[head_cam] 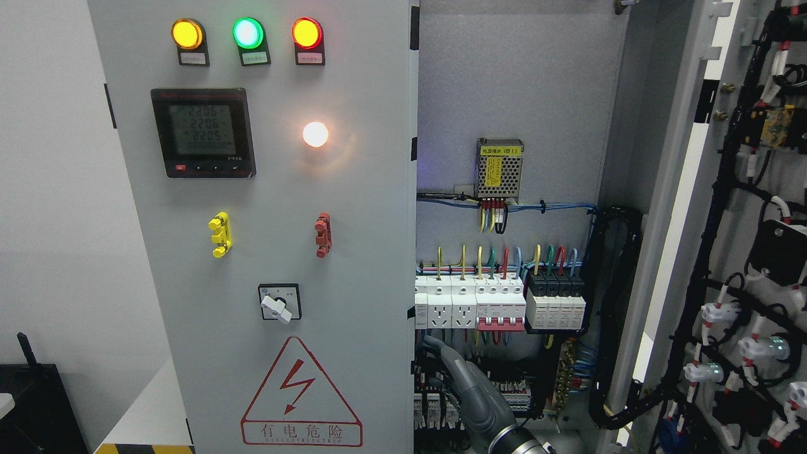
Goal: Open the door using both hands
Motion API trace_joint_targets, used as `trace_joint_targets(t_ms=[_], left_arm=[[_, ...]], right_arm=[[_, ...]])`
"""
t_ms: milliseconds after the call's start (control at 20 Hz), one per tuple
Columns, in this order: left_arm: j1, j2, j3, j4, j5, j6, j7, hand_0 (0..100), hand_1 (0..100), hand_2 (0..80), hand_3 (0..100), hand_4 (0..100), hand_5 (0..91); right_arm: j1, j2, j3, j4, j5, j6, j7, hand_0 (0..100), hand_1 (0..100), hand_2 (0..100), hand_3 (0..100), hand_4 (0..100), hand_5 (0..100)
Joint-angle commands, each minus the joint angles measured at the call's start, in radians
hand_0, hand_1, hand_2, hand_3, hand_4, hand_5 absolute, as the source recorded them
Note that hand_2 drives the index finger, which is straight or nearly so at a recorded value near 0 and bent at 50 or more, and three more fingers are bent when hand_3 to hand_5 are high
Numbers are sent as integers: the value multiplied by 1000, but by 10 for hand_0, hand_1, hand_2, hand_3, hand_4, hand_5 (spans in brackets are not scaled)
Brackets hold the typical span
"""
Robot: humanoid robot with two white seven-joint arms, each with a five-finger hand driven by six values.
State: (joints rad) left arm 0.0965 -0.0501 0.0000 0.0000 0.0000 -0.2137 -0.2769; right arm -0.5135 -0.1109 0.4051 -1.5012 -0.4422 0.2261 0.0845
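The left door (284, 252) of the cabinet is seen closed, its right edge bordering the exposed interior. The right door (725, 252) is swung wide open at the picture's right. One hand (470, 391) is raised from the bottom edge, fingers extended and holding nothing, fingertips (429, 341) beside the closed door's edge, below the breakers (498, 306).

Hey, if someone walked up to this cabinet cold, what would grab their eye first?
Probably the three lit indicator lamps, yellow, green and red, atop the closed left door, with the red-bordered lightning warning triangle at its bottom. Next, the open right side, showing breakers and colored wiring, with a gray robot hand reaching in from the bottom edge.
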Motion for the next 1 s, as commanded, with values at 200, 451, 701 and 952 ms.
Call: trace_joint_targets(t_ms=[200, 451, 701, 952], left_arm=[[0, 0, 17, 6, -15, 0, 1, 0, 0, 0, 0, 0, 0], [0, -1, 18, 6, -15, 0, -1, 0, 0, 0, 0, 0, 0], [0, 0, 17, 6, -17, 0, 1, 0, 0, 0, 0, 0, 0], [0, -1, 18, 6, -17, 0, 1, 0, 0, 0, 0, 0, 0]], right_arm=[[-26, -4, 24, 65, -30, -1, 1, 386, 0, 0, 0, 0, 0], [-48, -4, 23, 90, -32, -4, 61, 386, 0, 0, 0, 0, 0], [-63, -6, 18, 116, -33, -4, 72, 386, 0, 0, 0, 0, 0], [-82, -6, 15, 145, -33, -4, 98, 386, 0, 0, 0, 0, 0]])
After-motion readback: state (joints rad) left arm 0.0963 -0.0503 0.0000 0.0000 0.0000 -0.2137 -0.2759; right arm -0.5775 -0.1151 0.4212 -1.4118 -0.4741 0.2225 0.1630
